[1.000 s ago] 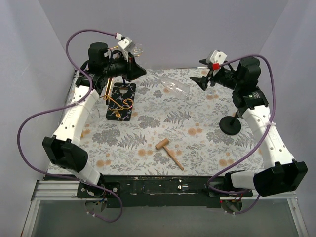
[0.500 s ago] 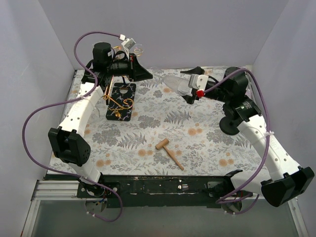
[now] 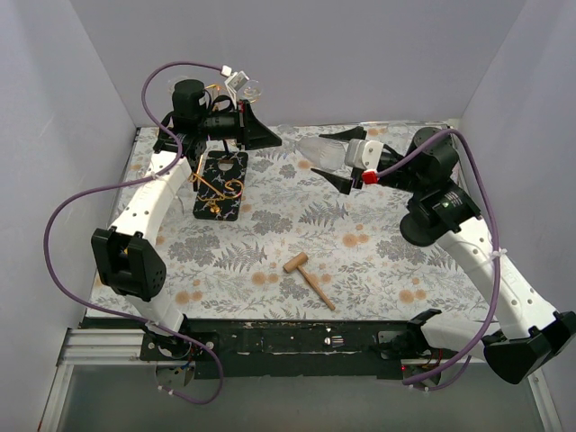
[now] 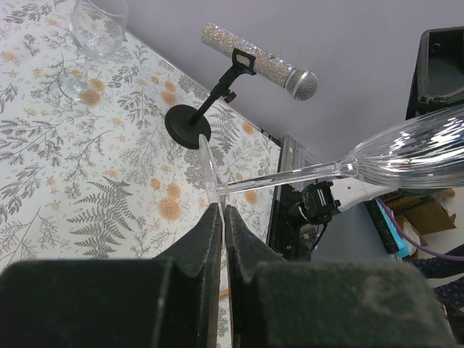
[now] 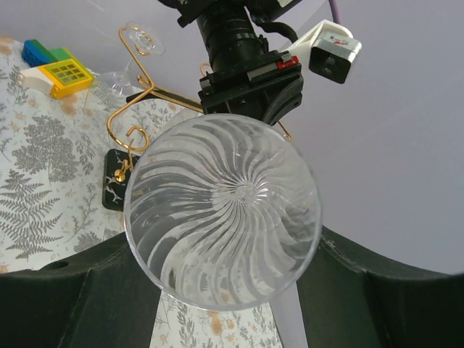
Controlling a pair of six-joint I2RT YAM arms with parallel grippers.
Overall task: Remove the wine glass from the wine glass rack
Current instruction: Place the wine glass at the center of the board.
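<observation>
A ribbed clear wine glass [image 3: 317, 148] lies level in the air at the back of the table. My left gripper [image 3: 263, 137] is shut on the rim of its foot [image 4: 210, 177]; the stem runs to the bowl [image 4: 424, 152]. My right gripper [image 3: 326, 155] is open, one finger on each side of the bowl [image 5: 221, 210]; I cannot tell if they touch it. The gold wire wine glass rack [image 3: 220, 184] stands on its black base under the left gripper and also shows in the right wrist view [image 5: 138, 98]. Another glass [image 5: 141, 40] hangs on it.
A wooden mallet [image 3: 309, 277] lies in the middle front. A glittery microphone [image 4: 257, 61] sits on a black stand [image 3: 421, 229] at the right. A round wine glass [image 4: 94, 29] stands on the floral cloth. Coloured toy blocks [image 5: 54, 69] lie beyond the rack.
My right arm has swung left from the back right, bringing its open jaws around the glass bowl. My left gripper, holding the glass foot, has shifted slightly right.
</observation>
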